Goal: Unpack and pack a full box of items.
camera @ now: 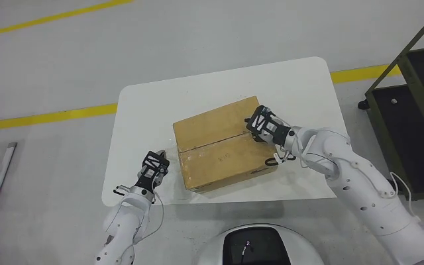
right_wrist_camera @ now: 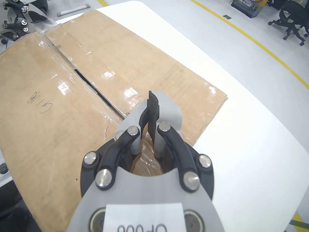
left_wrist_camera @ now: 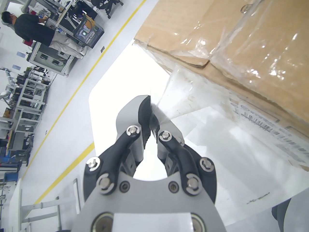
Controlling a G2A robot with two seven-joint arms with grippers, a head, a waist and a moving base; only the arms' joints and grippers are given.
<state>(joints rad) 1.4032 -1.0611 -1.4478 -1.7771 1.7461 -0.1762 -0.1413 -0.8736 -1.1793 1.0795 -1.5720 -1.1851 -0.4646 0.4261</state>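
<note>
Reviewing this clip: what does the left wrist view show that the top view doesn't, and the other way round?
Left wrist view adds: the left gripper is shut on a loose strip of clear tape lifted off the side of the box, near a printed label. Top view adds: the right gripper over the box's top at the other end of the seam, the whole table, and a green cart beside it. Shared: the box with its flaps closed, the table, and the left gripper at the box's end.
</note>
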